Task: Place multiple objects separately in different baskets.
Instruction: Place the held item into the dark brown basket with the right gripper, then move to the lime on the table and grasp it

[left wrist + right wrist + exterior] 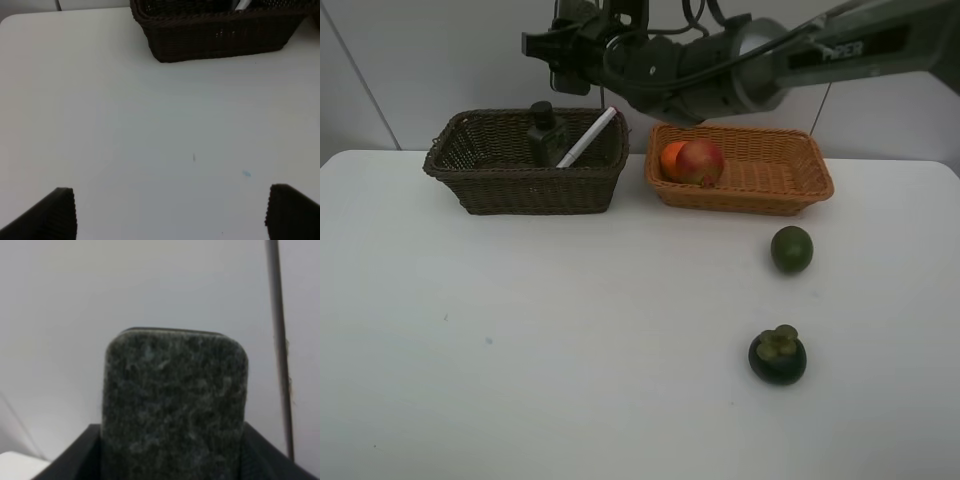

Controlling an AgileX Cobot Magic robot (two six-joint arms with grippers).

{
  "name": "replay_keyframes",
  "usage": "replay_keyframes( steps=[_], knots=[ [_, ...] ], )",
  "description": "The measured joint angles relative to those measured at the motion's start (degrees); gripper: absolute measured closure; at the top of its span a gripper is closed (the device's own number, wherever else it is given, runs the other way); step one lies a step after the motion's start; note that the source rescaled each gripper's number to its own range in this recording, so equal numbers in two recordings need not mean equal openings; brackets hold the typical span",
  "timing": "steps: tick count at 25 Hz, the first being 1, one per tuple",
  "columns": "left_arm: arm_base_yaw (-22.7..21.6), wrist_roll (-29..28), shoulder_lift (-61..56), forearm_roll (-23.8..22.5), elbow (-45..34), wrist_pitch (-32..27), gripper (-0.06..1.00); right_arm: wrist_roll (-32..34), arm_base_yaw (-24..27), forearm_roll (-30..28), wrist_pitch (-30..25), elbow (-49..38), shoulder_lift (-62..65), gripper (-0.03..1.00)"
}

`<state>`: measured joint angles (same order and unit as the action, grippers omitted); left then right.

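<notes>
My right gripper reaches across to hover above the dark brown basket, shut on the grey-black eraser block, which fills the right wrist view. Inside that basket stand a dark green pump bottle and a white red-tipped marker. The orange-tan basket holds a pomegranate and an orange. A green lime and a dark mangosteen lie on the table at the right. My left gripper is open over bare table, short of the dark basket.
The white table carries both baskets along its far edge, side by side with a narrow gap between them. A white wall rises just behind them. The left arm does not show in the exterior high view.
</notes>
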<state>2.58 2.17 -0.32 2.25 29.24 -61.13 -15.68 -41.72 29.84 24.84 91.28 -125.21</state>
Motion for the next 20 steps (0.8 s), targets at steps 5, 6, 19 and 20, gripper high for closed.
replay_keyframes(
  steps=[5, 6, 19, 20],
  knots=[
    [0.0, 0.0, 0.0, 0.0, 0.0, 0.0, 0.05, 5.0, 0.1, -1.3, 2.6, 0.0, -4.0, 0.50],
    [0.0, 0.0, 0.0, 0.0, 0.0, 0.0, 0.05, 5.3, 0.1, -1.4, 2.1, 0.0, -4.1, 0.50],
    [0.0, 0.0, 0.0, 0.0, 0.0, 0.0, 0.05, 5.0, 0.1, -1.5, -4.2, 0.0, -1.4, -0.02],
    [0.0, 0.0, 0.0, 0.0, 0.0, 0.0, 0.05, 4.2, 0.1, -1.5, -6.3, 0.0, 0.1, -0.02]
  ],
)
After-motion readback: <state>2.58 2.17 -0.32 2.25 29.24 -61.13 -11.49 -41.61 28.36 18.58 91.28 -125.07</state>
